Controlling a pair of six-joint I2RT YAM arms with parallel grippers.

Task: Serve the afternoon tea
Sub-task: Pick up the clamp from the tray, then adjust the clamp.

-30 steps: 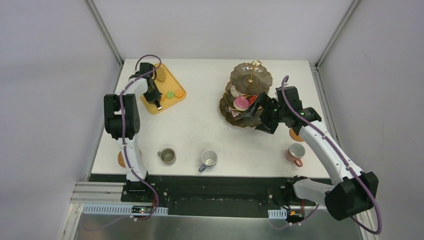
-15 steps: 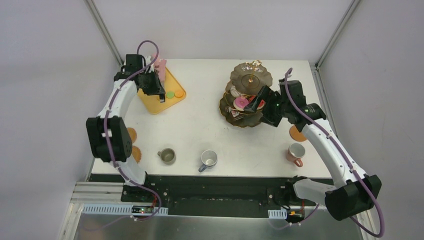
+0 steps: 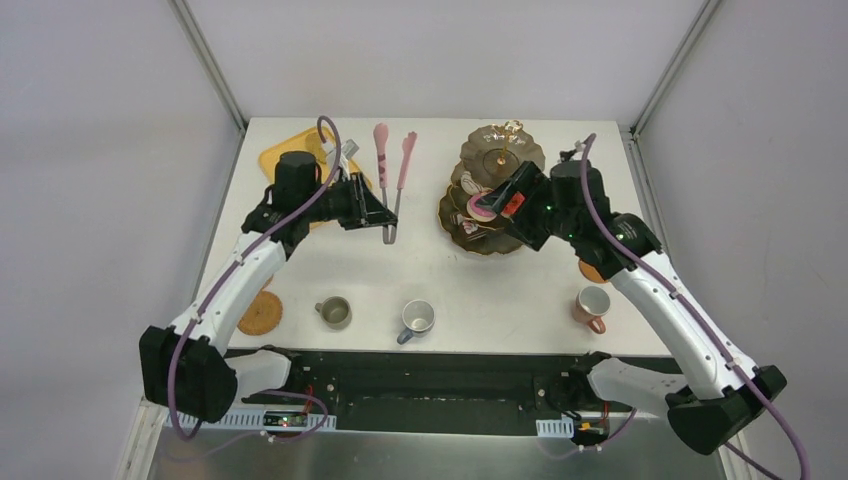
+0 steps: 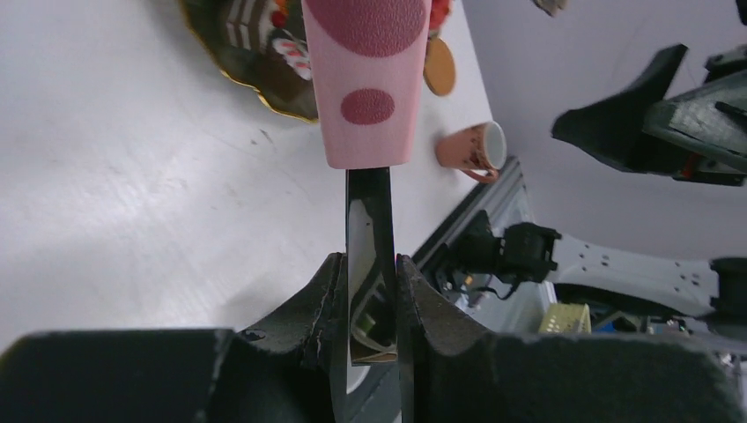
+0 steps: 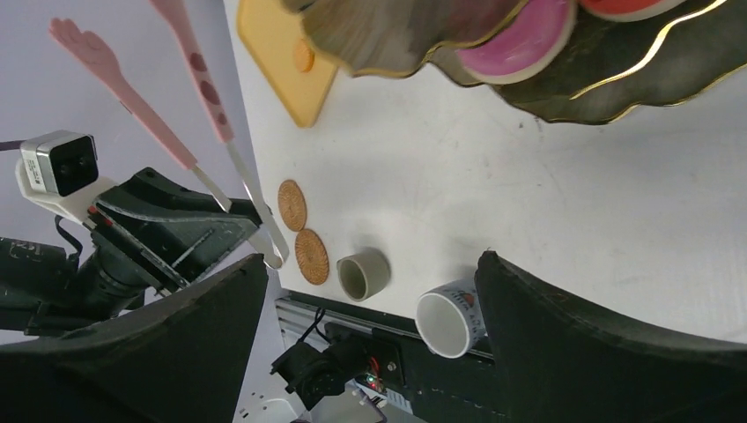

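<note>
Pink-handled tongs (image 3: 402, 178) tight in the left hand (image 4: 371, 286); right hand (image 3: 498, 207) wide open, empty, by the stand (image 3: 530, 158).

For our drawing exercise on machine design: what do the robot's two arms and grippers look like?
The left arm and right arm have white tubular links joined by black rounded joint housings. A purple cable runs loosely along each. The left gripper and right gripper are matte black, each with two broad wedge-shaped fingers.
</note>
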